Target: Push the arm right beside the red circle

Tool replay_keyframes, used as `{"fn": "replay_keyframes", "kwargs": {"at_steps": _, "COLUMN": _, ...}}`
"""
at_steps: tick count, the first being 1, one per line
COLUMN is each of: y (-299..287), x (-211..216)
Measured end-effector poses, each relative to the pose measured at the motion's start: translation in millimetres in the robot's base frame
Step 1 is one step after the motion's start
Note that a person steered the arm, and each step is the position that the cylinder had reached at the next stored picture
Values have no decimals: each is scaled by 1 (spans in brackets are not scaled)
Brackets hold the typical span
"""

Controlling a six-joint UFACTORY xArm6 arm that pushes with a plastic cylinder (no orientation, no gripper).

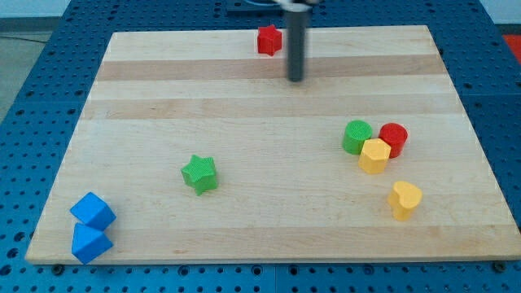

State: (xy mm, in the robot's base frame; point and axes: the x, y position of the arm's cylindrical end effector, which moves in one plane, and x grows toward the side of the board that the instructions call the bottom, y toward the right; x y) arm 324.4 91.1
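tip: my tip sat near the view's top of the wooden board, just right of and below the red block, clear of it.
jaws: none on this rig, only a bare rod, so nothing to open or hold.
target: the red circle lay at the view's right, mid-height, well apart from the tip.
cluster: it sat a small gap from the green circle on its left and touched the yellow hexagon below-left.
approach: best judged as a diagonal run down and right, stopping just beside the red circle on its open right or top side.
care: coming straight from the left would likely ram the green circle and shove the whole cluster; slow down near the end.
other: the yellow heart-like block sat below the cluster, near a right-side path.
far off: green star mid-left and two blue blocks at bottom-left, no factor.
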Motion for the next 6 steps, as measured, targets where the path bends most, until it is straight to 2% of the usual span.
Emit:
{"fn": "replay_keyframes", "kwargs": {"at_steps": 1, "y": 129, "x": 18}}
{"fn": "replay_keyframes", "kwargs": {"at_steps": 2, "y": 228, "x": 71}}
{"fn": "replay_keyframes", "kwargs": {"at_steps": 3, "y": 237, "x": 151}}
{"fn": "replay_keyframes", "kwargs": {"at_steps": 4, "y": 191, "x": 176}}
{"fn": "replay_keyframes", "kwargs": {"at_steps": 5, "y": 143, "x": 159}}
{"fn": "replay_keyframes", "kwargs": {"at_steps": 6, "y": 119, "x": 150}}
